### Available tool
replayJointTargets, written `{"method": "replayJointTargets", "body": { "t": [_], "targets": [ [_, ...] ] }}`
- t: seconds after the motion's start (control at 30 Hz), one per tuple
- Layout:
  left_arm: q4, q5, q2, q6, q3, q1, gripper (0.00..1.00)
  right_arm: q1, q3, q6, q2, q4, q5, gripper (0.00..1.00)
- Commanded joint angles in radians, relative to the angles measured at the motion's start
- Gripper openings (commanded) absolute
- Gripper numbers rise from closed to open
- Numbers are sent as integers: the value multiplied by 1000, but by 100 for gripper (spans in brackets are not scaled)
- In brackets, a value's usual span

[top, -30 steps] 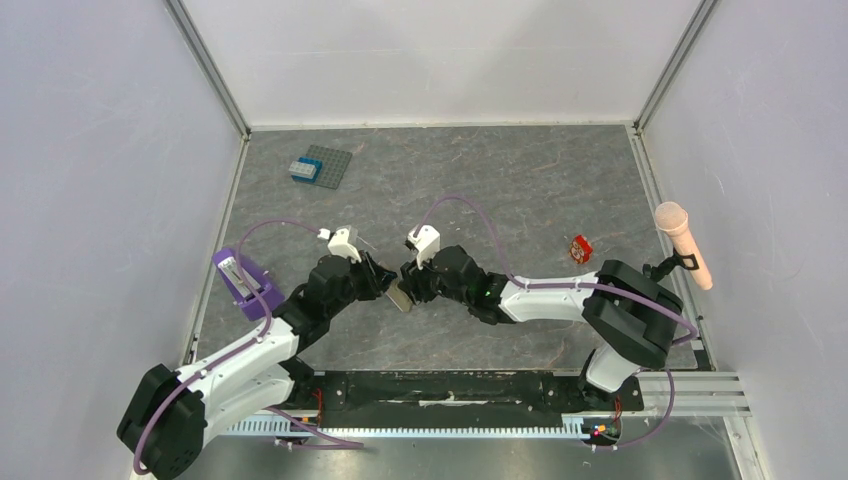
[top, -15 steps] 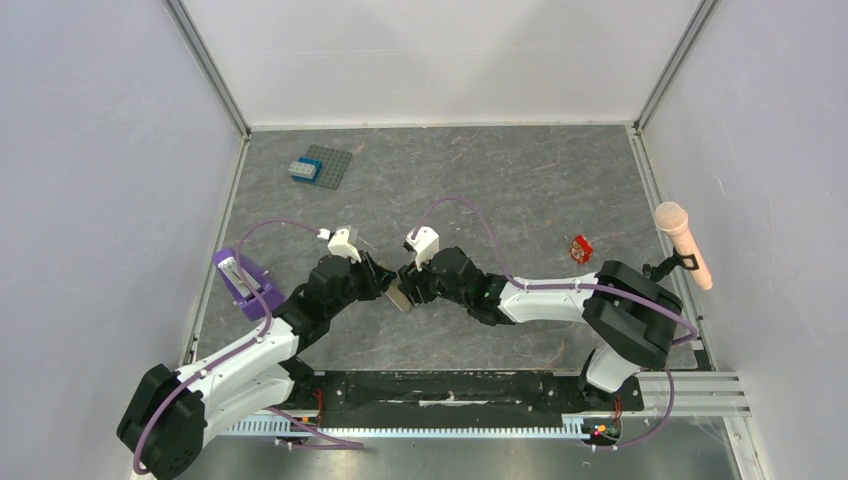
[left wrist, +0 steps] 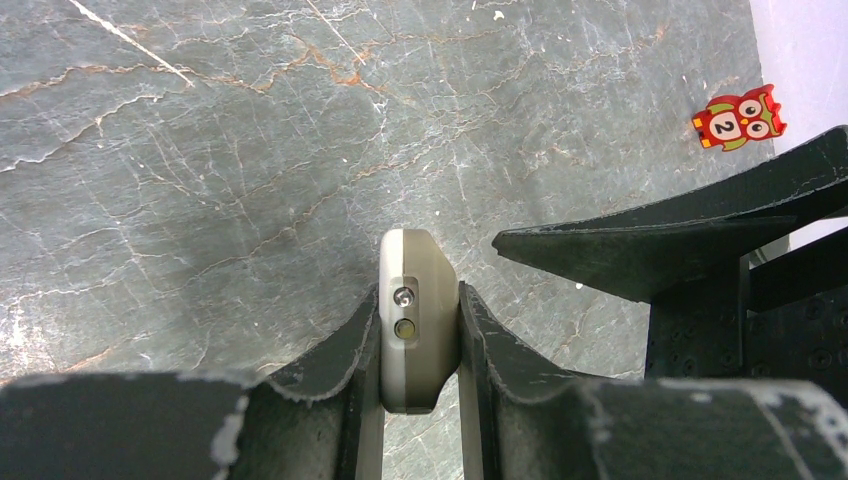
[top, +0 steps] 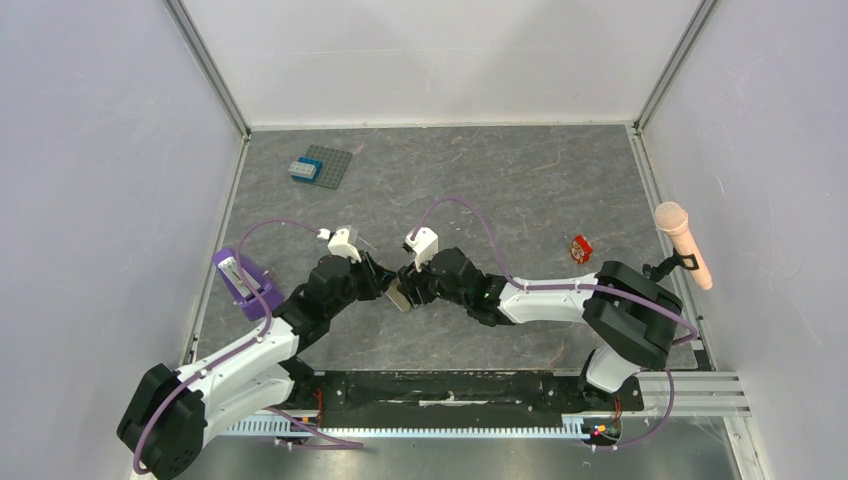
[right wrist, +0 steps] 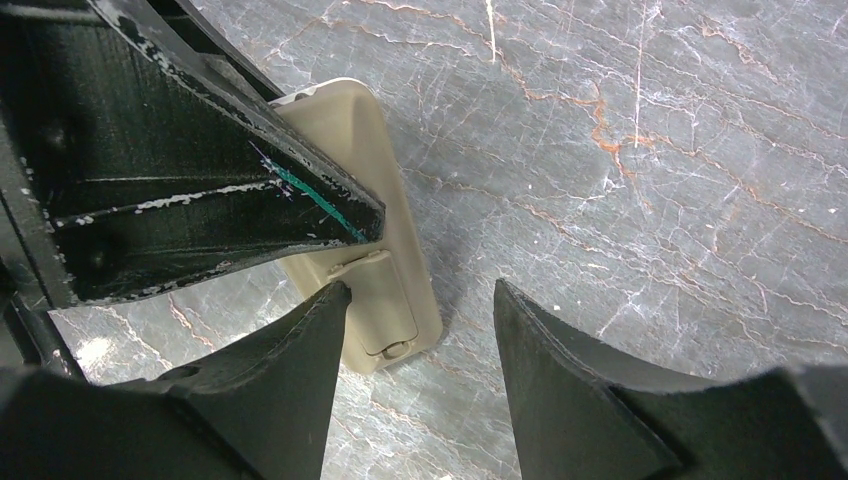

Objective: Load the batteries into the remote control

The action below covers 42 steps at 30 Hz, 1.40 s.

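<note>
The remote control (left wrist: 415, 320) is a beige-white handset held edge-up above the table, with my left gripper (left wrist: 420, 298) shut on its two sides. In the top view it shows as a small pale piece (top: 399, 297) between the two wrists. The right wrist view shows its back with the battery cover (right wrist: 385, 310) closed. My right gripper (right wrist: 420, 288) is open. Its left fingertip (right wrist: 335, 300) rests against the cover's edge, and its right fingertip stands clear over the table. The left gripper's finger (right wrist: 200, 180) lies across the remote's upper part. The batteries are out of view.
A red owl tile (top: 580, 248) lies behind the right arm, also seen as the owl tile (left wrist: 740, 120). A blue brick on a grey studded plate (top: 318, 166) sits at the back left. A purple holder (top: 240, 277) stands at the left edge and a pink microphone (top: 683, 243) at the right wall.
Both arms stay almost where they were. The remote's end between the wrists has stayed in place.
</note>
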State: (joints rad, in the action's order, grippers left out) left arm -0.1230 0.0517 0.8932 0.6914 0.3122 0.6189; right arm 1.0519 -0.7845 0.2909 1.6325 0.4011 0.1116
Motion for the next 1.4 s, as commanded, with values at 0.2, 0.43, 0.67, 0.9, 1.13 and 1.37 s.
{"method": "replayJointTargets", "body": {
  "t": [0.2, 0.43, 0.67, 0.9, 1.13, 1.37],
  "targets": [
    [16, 18, 19, -50, 10, 11, 2, 23, -19, 1, -21, 49, -62, 60],
    [14, 15, 16, -50, 6, 12, 2, 23, -15, 0, -17, 54, -76, 60],
    [14, 14, 13, -49, 3, 12, 2, 23, -18, 1, -16, 51, -87, 60],
    [13, 11, 9, -54, 1, 12, 2, 24, -21, 15, -10, 38, 1, 57],
    [14, 6, 10, -80, -8, 13, 2, 21, -19, 29, -21, 27, 60, 45],
    [10, -1, 6, -91, -15, 13, 2, 22, -31, 60, -5, -2, 147, 33]
  ]
}}
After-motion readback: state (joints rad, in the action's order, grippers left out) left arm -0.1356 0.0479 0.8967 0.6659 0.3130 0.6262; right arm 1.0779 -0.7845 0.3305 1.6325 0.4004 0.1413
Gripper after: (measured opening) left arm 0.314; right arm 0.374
